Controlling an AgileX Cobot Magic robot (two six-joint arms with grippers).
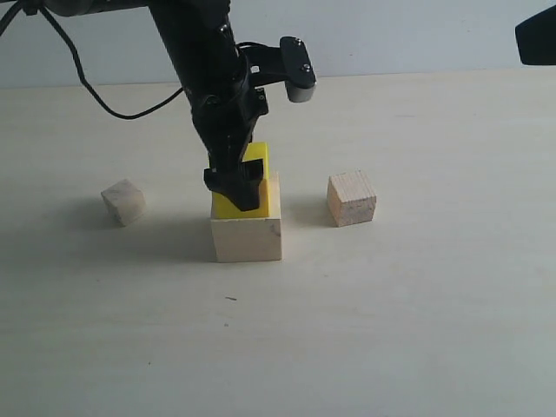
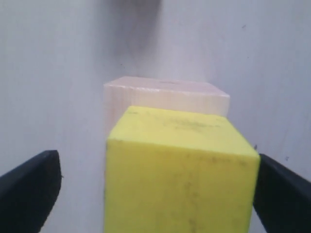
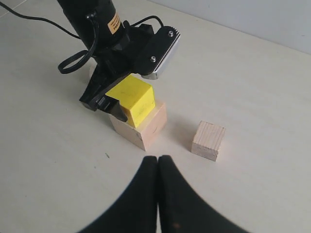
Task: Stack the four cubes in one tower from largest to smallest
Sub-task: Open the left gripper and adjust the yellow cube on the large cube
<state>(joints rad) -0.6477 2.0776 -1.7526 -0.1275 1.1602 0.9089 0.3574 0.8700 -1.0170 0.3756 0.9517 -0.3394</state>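
Exterior view, nearest first: the big cube (image 1: 248, 239) is seen standing on the table (image 1: 391, 330), with the yellow cube (image 1: 257, 155) resting on its top. The left gripper (image 1: 235, 185) is lowered around the yellow cube, and much of that cube is hidden by it. Slightly farther back, the small cube (image 1: 352, 198) lies to the right and the tiny cube (image 1: 122, 202) to the left. Both are on the table, apart from the stack.

Progress is judged at one placement of three. The small cube and then the tiny cube are left to be stacked, and the left gripper is not yet lifted clear.

Left wrist view supplies what the exterior view hides. The jaws are seen standing wide, and one of the fingers (image 2: 29, 191) is plainly apart from the yellow cube; contact on the other side cannot be told. No grip is judged to be held.

Right wrist view shows the right gripper (image 3: 158, 194), pressed fully closed and empty, held back from the stack. The tiny cube is shown whole only in the exterior view.
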